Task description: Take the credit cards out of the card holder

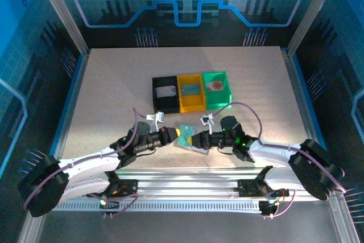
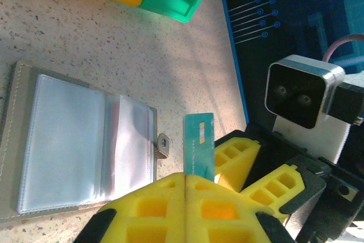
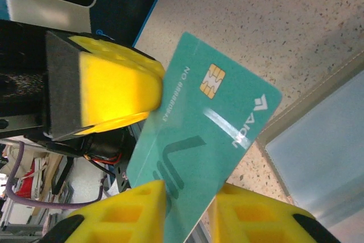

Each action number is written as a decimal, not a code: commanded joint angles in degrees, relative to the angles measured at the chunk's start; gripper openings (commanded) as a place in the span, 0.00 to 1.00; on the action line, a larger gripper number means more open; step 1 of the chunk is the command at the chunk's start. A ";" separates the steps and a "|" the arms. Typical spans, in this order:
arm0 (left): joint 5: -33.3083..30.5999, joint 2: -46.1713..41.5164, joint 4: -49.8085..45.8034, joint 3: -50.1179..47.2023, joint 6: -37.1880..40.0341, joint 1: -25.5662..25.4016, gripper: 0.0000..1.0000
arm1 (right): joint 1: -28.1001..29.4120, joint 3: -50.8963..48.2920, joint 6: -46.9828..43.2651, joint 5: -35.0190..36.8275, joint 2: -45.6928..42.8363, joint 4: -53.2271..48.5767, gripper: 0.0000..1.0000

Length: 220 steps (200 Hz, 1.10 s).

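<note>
The card holder (image 2: 68, 140) is cut off at its lower left corner by the picture's edge and partly hidden behind the left fingers (image 2: 153, 211) — so is the lower end of the teal credit card (image 2: 199, 140). What lies in the black bin (image 1: 156, 92) is too small to be told.

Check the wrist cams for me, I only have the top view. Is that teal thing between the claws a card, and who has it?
Observer: Yes, a teal card with a gold chip. It sits between the right claw's fingers; can't confirm they're clamped.
Operator: Left claw?
Observer: The left claw is shut, fingertips together, beside the card's edge. Can't tell if it pinches it.
Operator: Wallet?
Observer: The wallet lies open flat, clasp tab toward the card; its clear pockets look pale, no card print I can make out.
</note>
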 commanded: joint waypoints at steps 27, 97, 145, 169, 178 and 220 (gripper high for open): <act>-0.39 -0.32 1.77 -1.25 -0.64 -0.58 0.00 | 0.88 0.13 -0.56 0.15 -2.78 2.50 0.16; -0.08 -2.38 -0.52 -1.45 -0.36 -0.55 0.09 | 0.85 1.64 -2.15 1.09 -5.19 -4.01 0.00; 3.12 -12.68 -30.92 9.01 11.65 0.32 0.55 | -1.80 8.26 -13.83 -3.30 -9.71 -29.01 0.00; 4.36 -14.11 -48.97 17.28 19.53 1.00 0.60 | -2.85 11.20 -18.85 -5.90 -10.28 -37.36 0.00; 4.92 -14.24 -54.01 20.27 22.23 1.09 0.62 | -2.87 11.06 -18.42 -7.45 -10.57 -36.43 0.00; 12.39 -9.46 -70.65 31.69 31.96 1.04 0.70 | -2.68 11.17 -19.33 -17.30 -10.31 -32.92 0.00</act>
